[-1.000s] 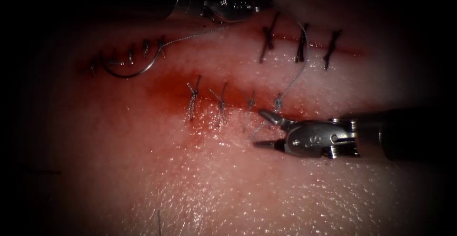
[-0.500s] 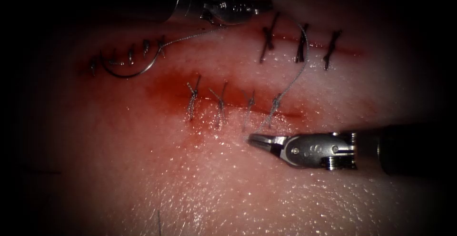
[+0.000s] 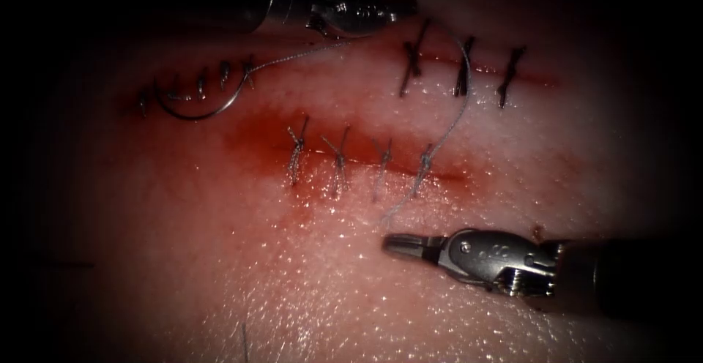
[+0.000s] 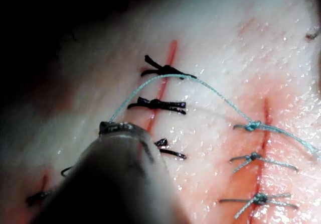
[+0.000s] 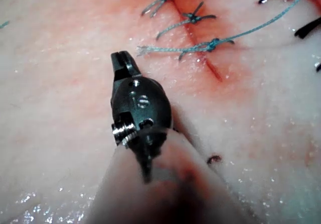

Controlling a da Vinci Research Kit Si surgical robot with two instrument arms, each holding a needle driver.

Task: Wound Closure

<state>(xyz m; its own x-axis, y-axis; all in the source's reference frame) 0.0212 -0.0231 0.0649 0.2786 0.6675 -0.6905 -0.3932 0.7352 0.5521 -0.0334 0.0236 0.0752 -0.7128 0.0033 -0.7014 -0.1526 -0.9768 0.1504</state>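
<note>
The right tool (image 3: 395, 244) lies low over the tissue (image 3: 220, 275) just below the lower cut (image 3: 366, 159), its fingers (image 3: 410, 244) pressed together with nothing between them; in the right wrist view the same tool (image 5: 122, 63) sits with its closed tip just short of the frayed free end of the thread (image 5: 170, 48), apart from it. The left tool (image 3: 399, 8) rests at the top of the endoscope view above the upper cut, and the thread (image 3: 458, 107) runs from its tip down across the dark stitches (image 3: 463, 66) to the rightmost knot (image 3: 427, 159) on the lower cut; the left wrist view shows the thread (image 4: 200, 81) rising to that tool's tip (image 4: 118, 127), so its fingers appear to grip the strand, though the tip itself is too dim to say how tightly. The needle (image 3: 198, 110) lies flat on the tissue at the left end of the upper cut, held by neither tool, its curve resting on the surface and its swaged end by the small stitches there. A second ago the right tool's fingers gaped wide around the short tail beside the knot; half a second ago they had shut near that tail, and now the tool has dropped lower and away from it, empty, leaving the tail loose
</note>
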